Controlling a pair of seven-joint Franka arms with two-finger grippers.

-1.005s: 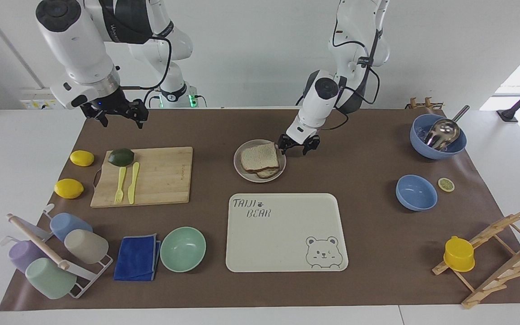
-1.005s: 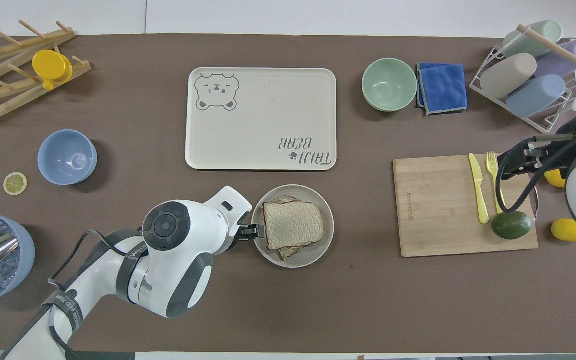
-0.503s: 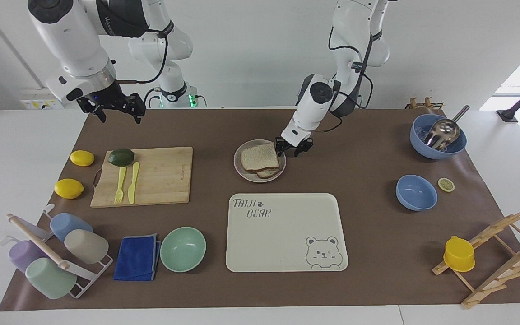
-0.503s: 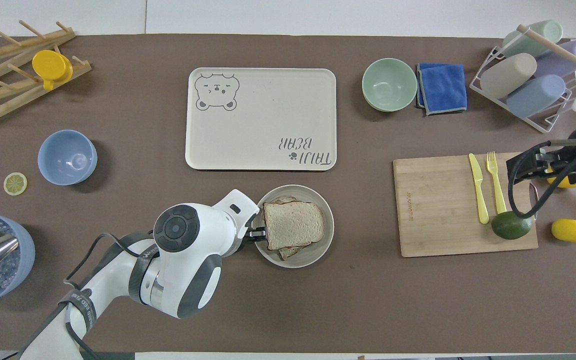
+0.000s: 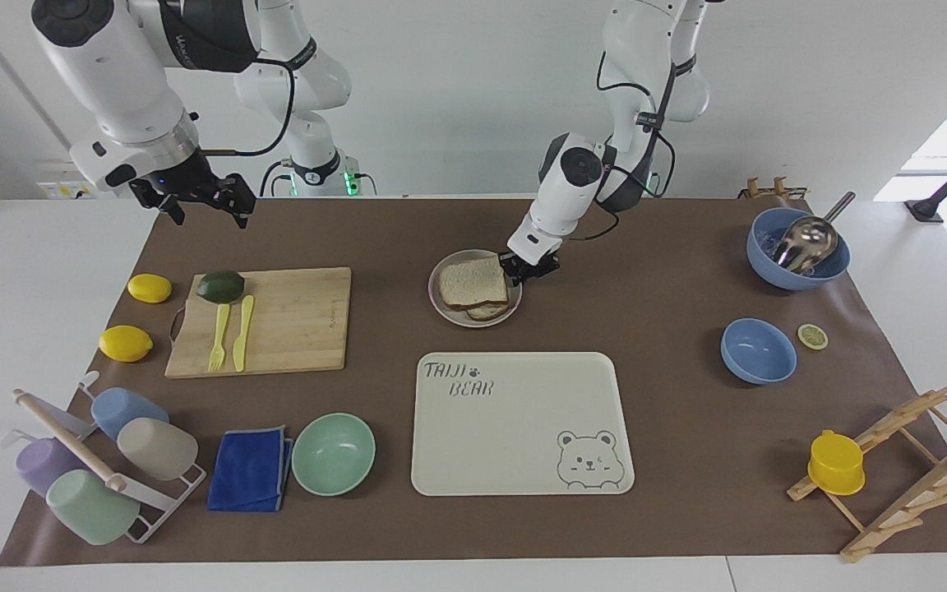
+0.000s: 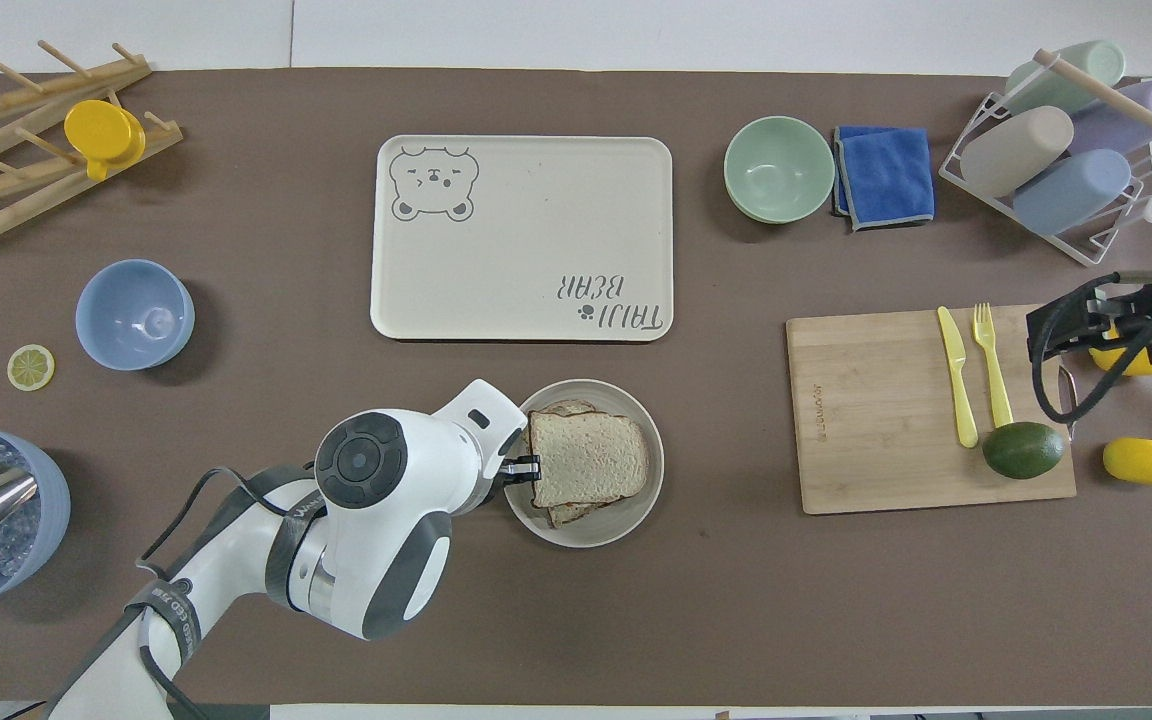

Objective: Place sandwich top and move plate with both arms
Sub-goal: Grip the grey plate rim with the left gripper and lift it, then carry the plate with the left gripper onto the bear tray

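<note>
The sandwich top (image 5: 472, 282) lies on another slice on the small round plate (image 5: 450, 313), near the table's middle, nearer to the robots than the bear tray. In the overhead view the bread (image 6: 591, 458) covers most of the plate (image 6: 606, 530). My left gripper (image 5: 525, 270) is low at the plate's rim on the left arm's side, shut on the rim; it also shows in the overhead view (image 6: 528, 467). My right gripper (image 5: 204, 205) is open and empty, raised over the table's edge by the cutting board; it also shows in the overhead view (image 6: 1076, 325).
The cream bear tray (image 5: 523, 427) lies just farther out than the plate. A cutting board (image 5: 293, 321) with an avocado (image 5: 220, 286), fork and knife lies toward the right arm's end, with two lemons beside it. A mint bowl (image 5: 333, 453), blue cloth, cup rack and blue bowls (image 5: 758, 351) stand around.
My left gripper moved in to the plate's rim and closed on it; the plate shifted slightly. My right gripper barely moved and stayed open.
</note>
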